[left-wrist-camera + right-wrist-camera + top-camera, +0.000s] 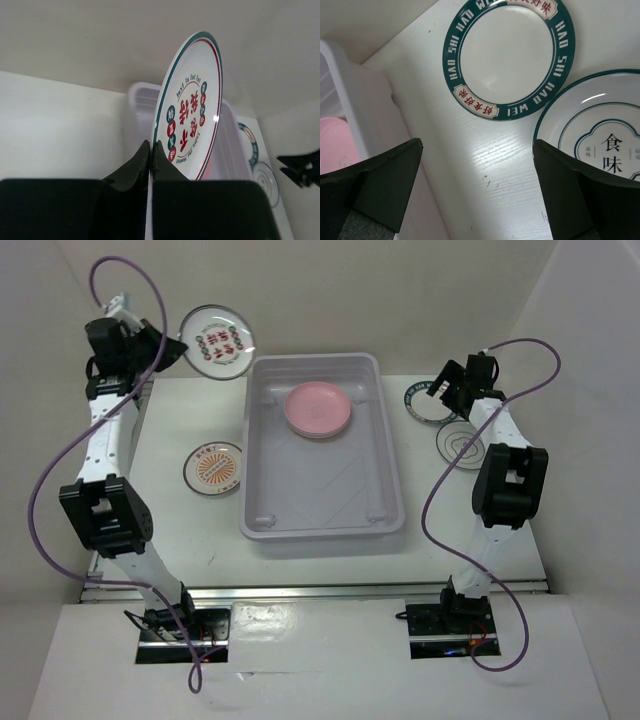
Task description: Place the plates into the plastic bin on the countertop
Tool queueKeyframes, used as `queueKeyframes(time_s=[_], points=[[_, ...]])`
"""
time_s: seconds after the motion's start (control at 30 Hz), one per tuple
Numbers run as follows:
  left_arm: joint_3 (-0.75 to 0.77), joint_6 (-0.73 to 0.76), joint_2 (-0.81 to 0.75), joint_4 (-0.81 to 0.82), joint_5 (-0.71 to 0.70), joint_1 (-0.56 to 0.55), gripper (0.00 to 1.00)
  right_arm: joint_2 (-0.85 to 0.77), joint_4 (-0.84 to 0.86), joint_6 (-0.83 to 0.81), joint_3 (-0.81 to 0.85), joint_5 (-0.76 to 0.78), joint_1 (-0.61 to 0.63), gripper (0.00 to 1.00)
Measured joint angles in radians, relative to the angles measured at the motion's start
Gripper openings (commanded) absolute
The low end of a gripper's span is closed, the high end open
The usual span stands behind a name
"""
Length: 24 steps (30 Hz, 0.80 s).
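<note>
Left wrist | left jaws clench red-marked plate (192,105) by rim, off plastic bin (320,530) far-left corner | thin pinch may slip | right jaws released

A large translucent grey-lavender plastic bin (322,533) sits on the white table (170,425), with a plain pink round plate (318,408) lying flat at its far end. My left gripper (150,149) pinches a white plate with red characters and a green rim (192,100), tilted on edge, raised by the bin's far-left corner. An orange-sunburst plate (213,467) lies left of the bin. A dark-green-rimmed plate (507,55) and a line-drawing plate (600,145) lie close together on its right.
</note>
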Motion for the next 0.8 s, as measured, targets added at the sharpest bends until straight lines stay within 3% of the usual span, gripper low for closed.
queueKeyframes(time_s=[0.33, 0.57, 0.8], points=[[0.125, 0.019, 0.241, -0.018, 0.119, -0.305, 0.00, -0.003, 0.052, -0.071, -0.002, 0.045, -0.062, 1.00], [0.269, -0.008, 0.453, -0.040, 0.100, -0.420, 0.00, 0.074, 0.075, -0.153, 0.056, 0.059, -0.081, 1.00], [0.340, -0.035, 0.556, -0.040, 0.048, -0.469, 0.00, 0.232, 0.083, -0.193, 0.175, -0.008, -0.093, 1.00]])
